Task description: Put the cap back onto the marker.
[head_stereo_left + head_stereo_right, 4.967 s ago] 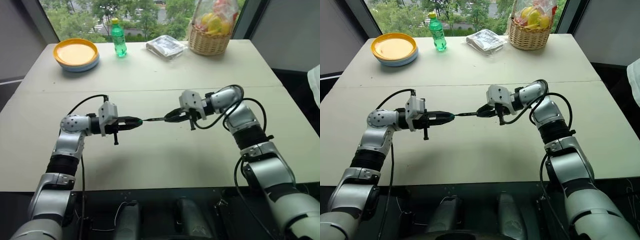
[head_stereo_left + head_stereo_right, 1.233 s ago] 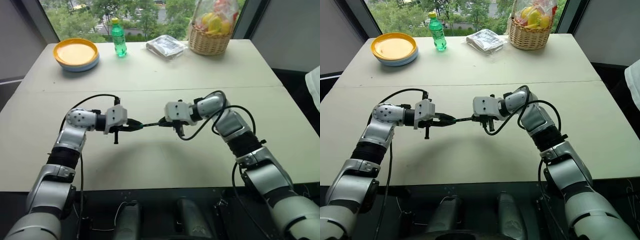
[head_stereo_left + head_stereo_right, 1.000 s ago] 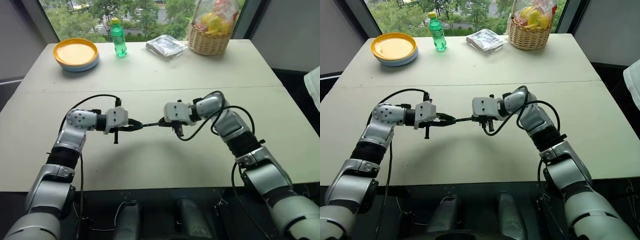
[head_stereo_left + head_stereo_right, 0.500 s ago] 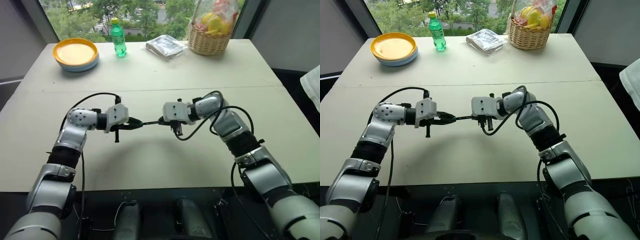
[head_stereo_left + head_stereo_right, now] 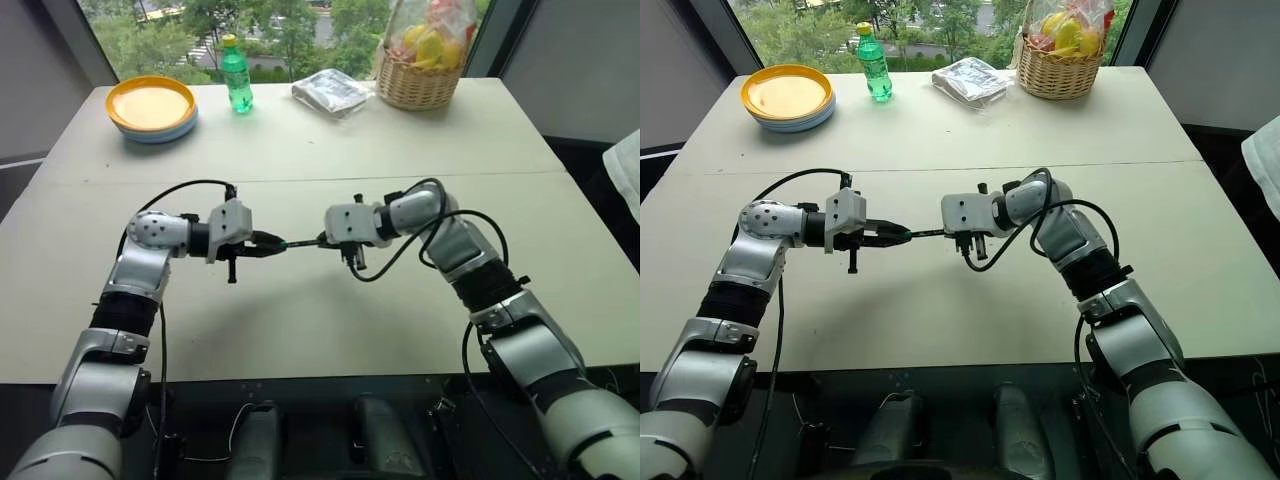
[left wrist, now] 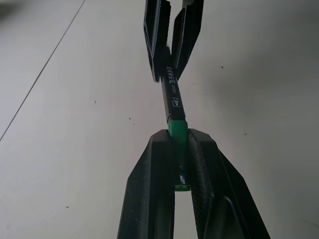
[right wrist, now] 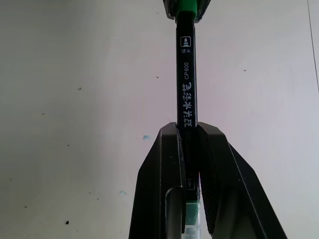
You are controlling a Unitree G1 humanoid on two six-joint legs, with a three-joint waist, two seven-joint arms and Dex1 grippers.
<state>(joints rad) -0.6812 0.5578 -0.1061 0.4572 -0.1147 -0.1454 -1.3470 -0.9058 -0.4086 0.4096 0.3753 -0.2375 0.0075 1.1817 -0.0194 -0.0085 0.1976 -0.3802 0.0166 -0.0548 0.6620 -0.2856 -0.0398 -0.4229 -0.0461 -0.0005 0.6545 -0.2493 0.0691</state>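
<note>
Since five seconds ago the two arms have drawn together above the table, and the gap between cap and marker tip has closed; over the last second hardly anything shifts.

Nearest, over the bare middle of the table (image 5: pixel 300 330), the left gripper (image 5: pixel 270 243) is clamped on the cap (image 6: pixel 178 130), its two black fingers pinching the little green cylinder from both sides. The right gripper (image 5: pixel 322 240) is clamped on the marker (image 7: pixel 186 74), gripping the dark barrel near its rear end so that most of the printed length sticks out toward the cap. Both are held in the air, roughly level, tip to tip. In the wrist views the barrel runs straight into the cap's mouth, and the tip is out of sight inside it, so the step in hand appears to be the seating itself.

The next move likely calls for a firm push along the marker's line, keeping both aligned, until the cap stops.

Farther back stand a stack of plates (image 5: pixel 152 108), a green bottle (image 5: pixel 236 76), a wrapped packet (image 5: pixel 331 92) and a basket (image 5: pixel 420 75).
</note>
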